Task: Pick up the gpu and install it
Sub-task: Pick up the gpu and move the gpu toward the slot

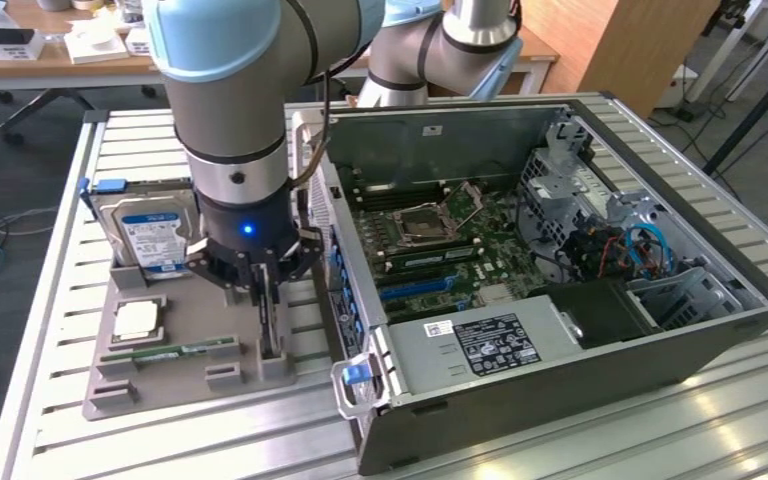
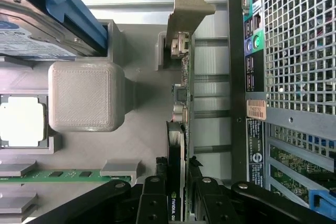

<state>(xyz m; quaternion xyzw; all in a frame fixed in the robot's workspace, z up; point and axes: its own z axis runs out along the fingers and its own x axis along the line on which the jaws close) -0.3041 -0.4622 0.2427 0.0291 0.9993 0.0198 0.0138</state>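
Both jaws of the gripper [image 1: 267, 292] pinched the gpu [image 2: 184, 98], upright along the tray [image 1: 177, 325] edge beside the computer case [image 1: 651, 370]; lifting well meant pulling straight up.

The gpu [image 2: 181, 129] carries a dull silver metal bracket [image 2: 190, 3]. The holder tray [image 2: 147, 135] is matt grey plastic with a fine, rough printed grain. The computer case [image 2: 299, 35] is bare perforated sheet metal. The table [image 1: 558, 440] is ribbed aluminium with a soft sheen. The gripper [image 2: 177, 182] is matt black.
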